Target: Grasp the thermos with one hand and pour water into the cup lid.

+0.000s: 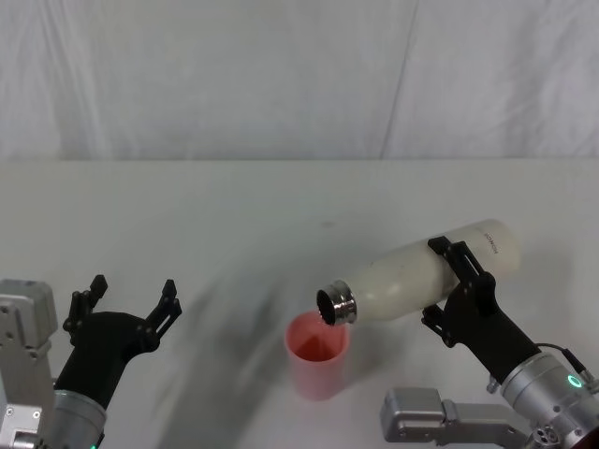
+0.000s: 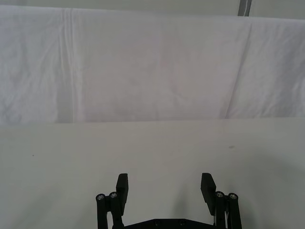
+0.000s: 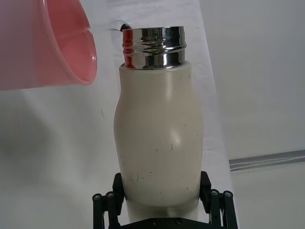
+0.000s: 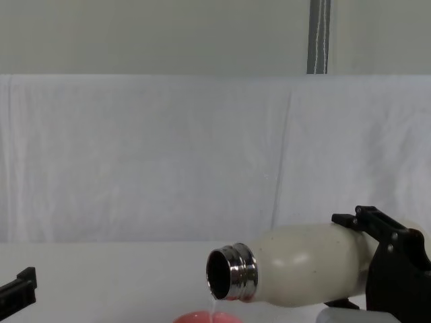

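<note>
cup lid [image 4: 207, 317] cut off by chest view's lower edge, only its rim visible

the thermos [image 3: 159, 143] has a matt cream body, smooth with faint dark specks, and a glossy threaded steel neck. the cup lid [image 1: 317, 354] looks like smooth, slightly translucent pink plastic. both the right gripper [image 1: 453, 283] and left gripper [image 1: 131, 301] are matt black plastic, over a plain white table [image 1: 281, 215] backed by wrinkled white cloth [image 4: 148, 155].
</note>
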`<state>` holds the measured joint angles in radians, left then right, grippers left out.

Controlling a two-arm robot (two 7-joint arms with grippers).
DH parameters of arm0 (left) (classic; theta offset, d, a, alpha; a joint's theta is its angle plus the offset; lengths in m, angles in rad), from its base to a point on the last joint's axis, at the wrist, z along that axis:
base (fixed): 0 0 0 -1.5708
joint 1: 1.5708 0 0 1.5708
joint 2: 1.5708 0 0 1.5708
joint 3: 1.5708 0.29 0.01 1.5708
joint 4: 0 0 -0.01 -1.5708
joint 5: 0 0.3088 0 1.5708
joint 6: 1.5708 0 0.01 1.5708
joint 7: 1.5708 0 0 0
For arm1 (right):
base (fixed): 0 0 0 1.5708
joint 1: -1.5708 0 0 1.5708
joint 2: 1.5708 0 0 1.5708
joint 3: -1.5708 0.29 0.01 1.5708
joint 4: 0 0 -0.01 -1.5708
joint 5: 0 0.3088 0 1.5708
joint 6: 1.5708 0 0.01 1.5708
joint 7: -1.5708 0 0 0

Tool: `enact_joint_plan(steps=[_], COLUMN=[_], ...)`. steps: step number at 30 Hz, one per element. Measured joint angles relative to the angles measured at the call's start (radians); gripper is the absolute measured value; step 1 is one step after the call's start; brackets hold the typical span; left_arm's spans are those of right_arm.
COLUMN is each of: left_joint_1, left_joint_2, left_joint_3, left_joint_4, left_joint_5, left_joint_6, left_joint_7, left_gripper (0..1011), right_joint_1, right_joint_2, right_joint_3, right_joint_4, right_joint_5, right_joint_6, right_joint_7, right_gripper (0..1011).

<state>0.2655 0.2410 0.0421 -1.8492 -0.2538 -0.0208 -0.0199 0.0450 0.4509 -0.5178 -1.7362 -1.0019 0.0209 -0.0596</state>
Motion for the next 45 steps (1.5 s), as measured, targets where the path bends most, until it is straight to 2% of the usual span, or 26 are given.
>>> enact_joint_plan(steps=[19,45], left_joint_1=[0.000,0.000], left_joint_2=[0.000,0.000], left_joint_3=[0.000,0.000], left_joint_4=[0.000,0.000], left_joint_5=[0.000,0.000], left_joint_6=[0.000,0.000], left_joint_7=[0.000,0.000], left_gripper=[1001,1001], right_joint_1=[0.009,0.003], right_joint_2=[-0.006,-0.001], right_joint_3=[0.004,0.005], right_joint_4=[0.015,0.017], right_joint_5=[0.028,0.020], right_joint_6=[-0.006,-0.002], right_joint_7=[0.003,0.003], right_gripper=[952,952])
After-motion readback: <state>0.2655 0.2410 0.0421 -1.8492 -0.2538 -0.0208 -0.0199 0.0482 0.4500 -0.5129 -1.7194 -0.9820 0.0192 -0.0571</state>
